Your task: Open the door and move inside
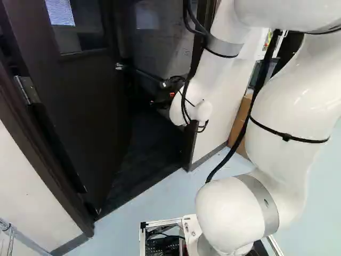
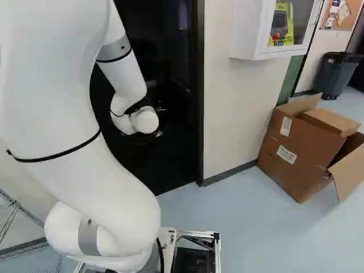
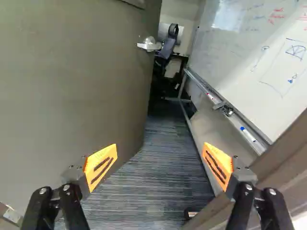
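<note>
Tool [image 1: 161, 99] spread wide, empty; dark windowed door [image 1: 80, 106] standing open, silver handle [image 3: 149, 45].

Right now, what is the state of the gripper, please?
Gripper: open, fingers wide apart, holding nothing; the door is not between its fingers.

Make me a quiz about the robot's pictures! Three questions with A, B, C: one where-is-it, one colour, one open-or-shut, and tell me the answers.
1. Where is the cardboard box in the right base view?
A. Left
B. Right
C. On the arm

2. What colour are the gripper's pads?
A. Orange
B. Blue
C. Green

3. How is the door?
A. Shut
B. Lying flat
C. Open

Answers:
1: B, it stands on the floor there.
2: A, both look orange in the wrist view.
3: C, a whiteboard shows past its edge.
</note>
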